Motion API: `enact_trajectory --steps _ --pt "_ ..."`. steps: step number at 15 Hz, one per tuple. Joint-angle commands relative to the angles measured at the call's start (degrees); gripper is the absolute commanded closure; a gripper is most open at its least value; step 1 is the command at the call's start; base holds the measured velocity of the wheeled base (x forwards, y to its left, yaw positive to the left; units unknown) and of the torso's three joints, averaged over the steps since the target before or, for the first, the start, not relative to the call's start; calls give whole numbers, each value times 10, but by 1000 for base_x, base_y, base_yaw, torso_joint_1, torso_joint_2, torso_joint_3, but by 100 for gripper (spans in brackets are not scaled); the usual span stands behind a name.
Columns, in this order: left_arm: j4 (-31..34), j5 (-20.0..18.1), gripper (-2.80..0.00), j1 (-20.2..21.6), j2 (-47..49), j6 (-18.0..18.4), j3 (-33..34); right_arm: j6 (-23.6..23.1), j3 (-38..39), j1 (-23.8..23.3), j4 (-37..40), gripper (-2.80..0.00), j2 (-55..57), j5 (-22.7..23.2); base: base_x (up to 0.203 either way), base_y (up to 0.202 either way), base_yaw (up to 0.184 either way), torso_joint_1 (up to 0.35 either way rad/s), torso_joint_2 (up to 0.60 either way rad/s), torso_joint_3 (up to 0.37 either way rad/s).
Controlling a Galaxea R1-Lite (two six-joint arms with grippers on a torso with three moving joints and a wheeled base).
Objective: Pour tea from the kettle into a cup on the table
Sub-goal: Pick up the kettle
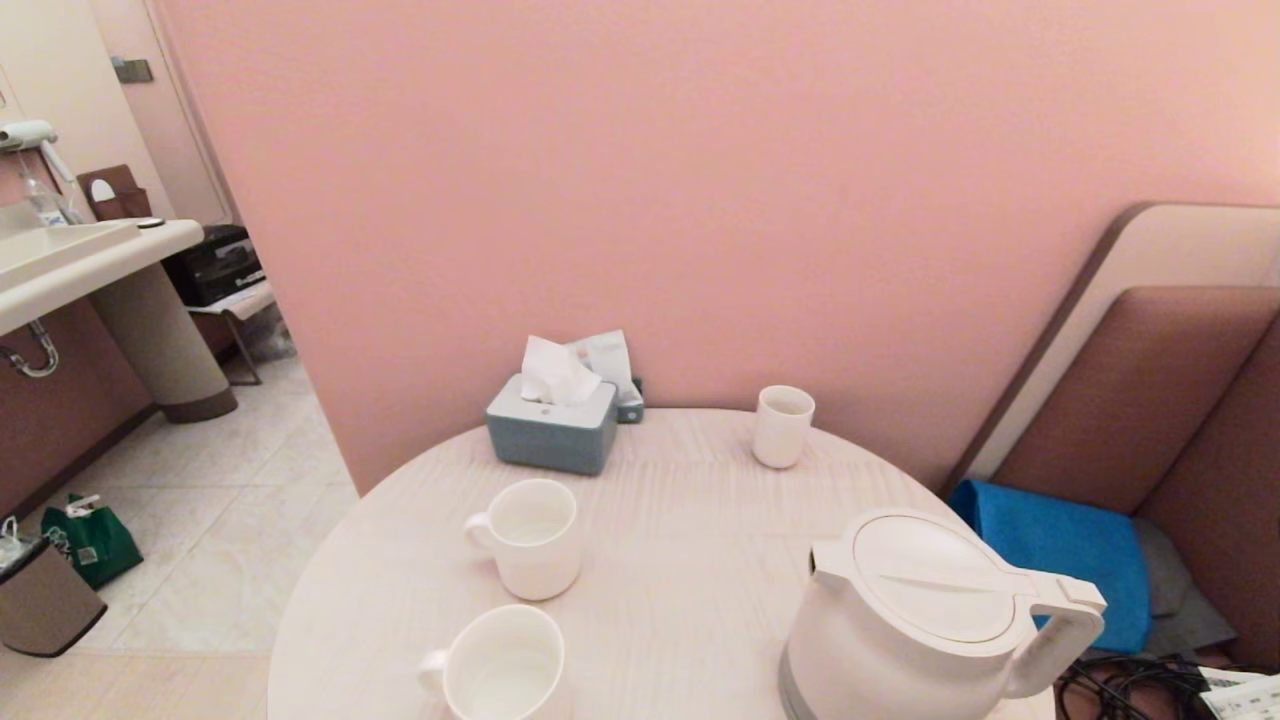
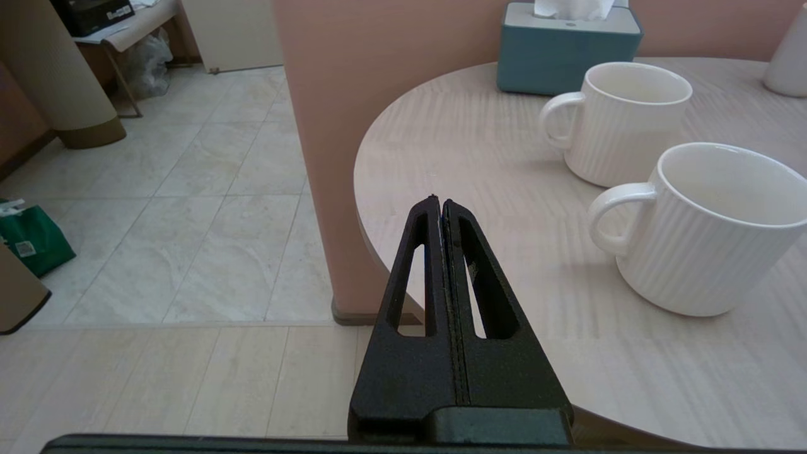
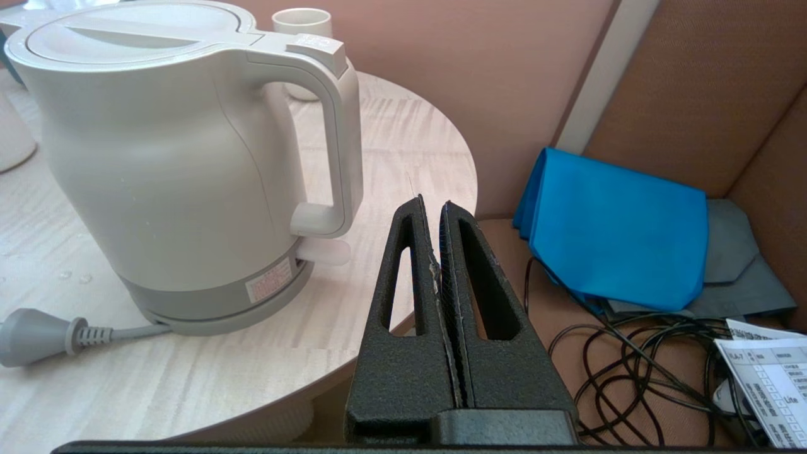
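Round table [image 1: 680, 520], kettle [image 1: 900, 620] upright, handle toward robot's right, left claw [image 2: 441, 203] and right claw [image 3: 432, 205] closed, empty.

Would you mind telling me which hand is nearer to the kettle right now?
The right hand: it sits shut just off the table edge, close beside the kettle handle. The left hand is shut at the table's opposite edge, near the mugs.

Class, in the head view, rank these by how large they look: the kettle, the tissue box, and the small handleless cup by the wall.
1. kettle, though it sits nearest the camera
2. tissue box
3. handleless cup
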Motion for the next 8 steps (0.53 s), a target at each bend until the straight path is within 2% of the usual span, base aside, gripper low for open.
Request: enact_trajectory --steps 1,8 --pt "0 0 0 0 0 0 0 0 0 0 0 0 0 0 0 0 0 0 0 0" --pt "0 0 0 0 0 0 0 0 0 0 0 0 0 0 0 0 0 0 0 0"
